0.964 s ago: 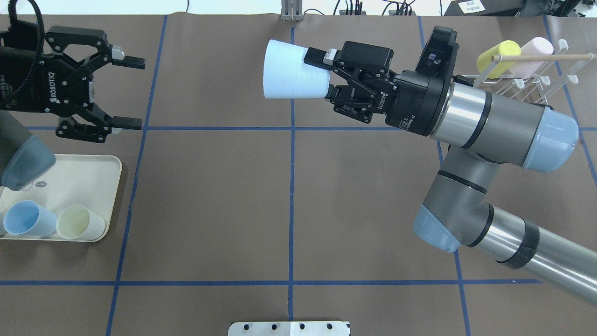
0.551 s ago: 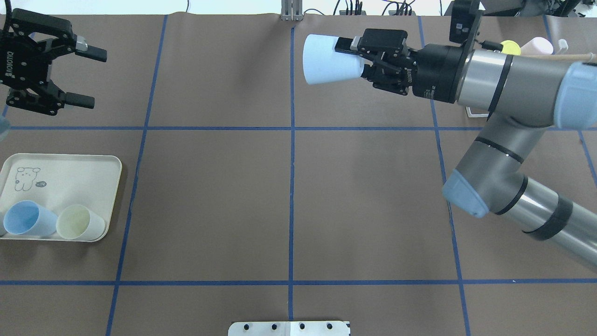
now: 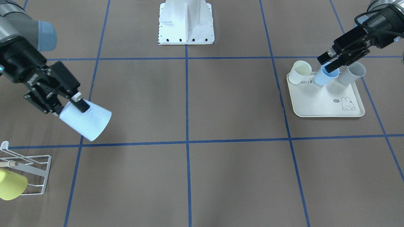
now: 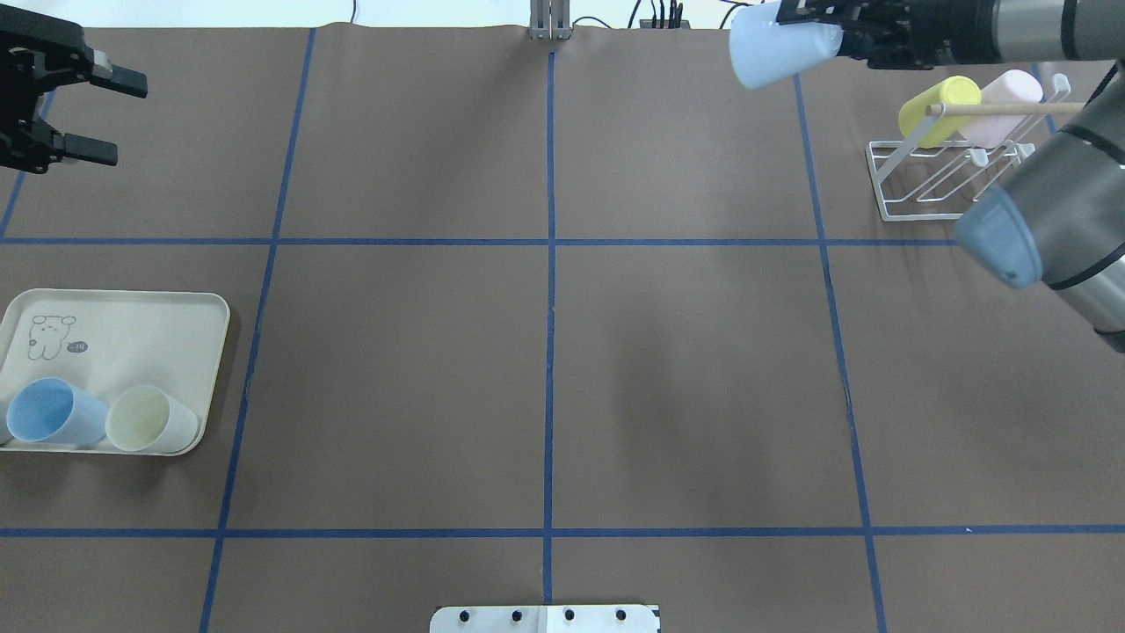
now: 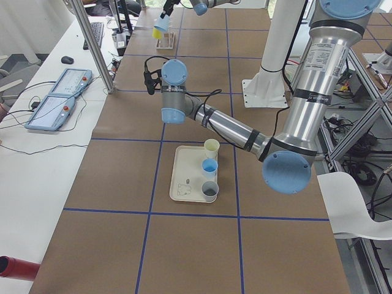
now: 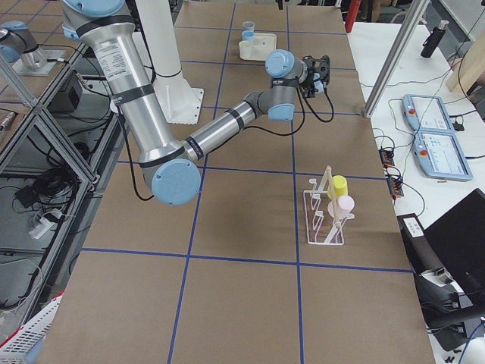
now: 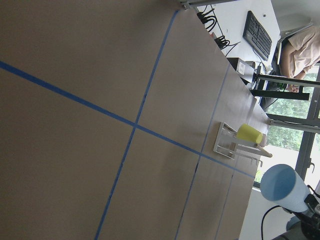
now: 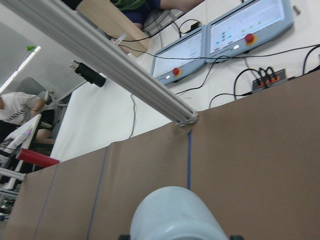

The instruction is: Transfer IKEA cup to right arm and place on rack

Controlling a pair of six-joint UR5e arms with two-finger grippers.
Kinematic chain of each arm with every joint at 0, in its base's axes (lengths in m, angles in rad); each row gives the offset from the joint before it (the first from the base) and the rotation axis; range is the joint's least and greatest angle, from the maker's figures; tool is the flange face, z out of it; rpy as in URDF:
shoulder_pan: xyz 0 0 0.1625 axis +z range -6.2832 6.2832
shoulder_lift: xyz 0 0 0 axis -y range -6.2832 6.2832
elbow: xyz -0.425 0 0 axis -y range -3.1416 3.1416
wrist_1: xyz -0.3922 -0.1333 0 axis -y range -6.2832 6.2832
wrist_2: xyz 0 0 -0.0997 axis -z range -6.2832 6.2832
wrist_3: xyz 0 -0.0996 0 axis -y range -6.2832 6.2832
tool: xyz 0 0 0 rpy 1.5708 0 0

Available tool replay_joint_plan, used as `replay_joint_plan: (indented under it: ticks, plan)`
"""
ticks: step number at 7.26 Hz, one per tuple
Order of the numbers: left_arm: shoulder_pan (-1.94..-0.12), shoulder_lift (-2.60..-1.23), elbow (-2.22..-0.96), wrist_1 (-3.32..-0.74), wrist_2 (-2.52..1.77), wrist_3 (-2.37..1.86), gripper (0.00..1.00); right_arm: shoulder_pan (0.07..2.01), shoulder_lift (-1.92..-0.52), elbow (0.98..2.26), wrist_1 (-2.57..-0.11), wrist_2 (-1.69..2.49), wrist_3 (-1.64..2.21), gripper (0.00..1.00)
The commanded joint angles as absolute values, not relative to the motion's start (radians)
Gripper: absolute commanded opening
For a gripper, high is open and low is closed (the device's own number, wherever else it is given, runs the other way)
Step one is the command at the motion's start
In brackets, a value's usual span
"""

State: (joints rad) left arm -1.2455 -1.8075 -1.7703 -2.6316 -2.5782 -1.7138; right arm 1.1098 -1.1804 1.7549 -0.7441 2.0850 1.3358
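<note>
The IKEA cup (image 4: 778,48), pale blue, lies sideways in the air at the table's far right, its mouth turned towards the left arm. My right gripper (image 4: 817,33) is shut on its narrow end. The front-facing view shows the same cup (image 3: 86,123) tilted down in that gripper (image 3: 71,108). It fills the bottom of the right wrist view as the cup (image 8: 175,215). The white wire rack (image 4: 923,189) stands right of the cup and nearer the robot, holding a yellow cup (image 4: 939,110) and a pink cup (image 4: 1002,104). My left gripper (image 4: 119,121) is open and empty at the far left.
A cream tray (image 4: 132,325) at the near left holds a blue cup (image 4: 48,411) and a pale yellow cup (image 4: 149,418); the front-facing view also shows a grey cup (image 3: 352,74) on it. The right arm's elbow (image 4: 1046,220) hangs just in front of the rack.
The right arm has carried the cup rightwards and towards the table's far edge, close to the rack. The open left gripper has drawn back to the left.
</note>
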Motion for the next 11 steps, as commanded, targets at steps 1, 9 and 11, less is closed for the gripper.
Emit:
replay_joint_plan:
  ticks: [1, 9, 11]
  plan:
    - [-1.267, -1.793, -1.773, -2.446, -2.565, -1.515, 1.00, 1.275, -1.186, 1.749, -1.094, 2.172, 0.938, 0.31]
    - [-1.284, -1.784, -1.994, -1.681, -2.254, -0.868, 1.00, 1.440, -1.046, 1.227, -1.233, 2.183, 0.465, 0.31]
    - [-1.281, -1.775, -2.031, -1.602, -2.235, -0.845, 1.00, 1.439, -1.035, 1.165, -1.233, 2.184, 0.440, 0.31]
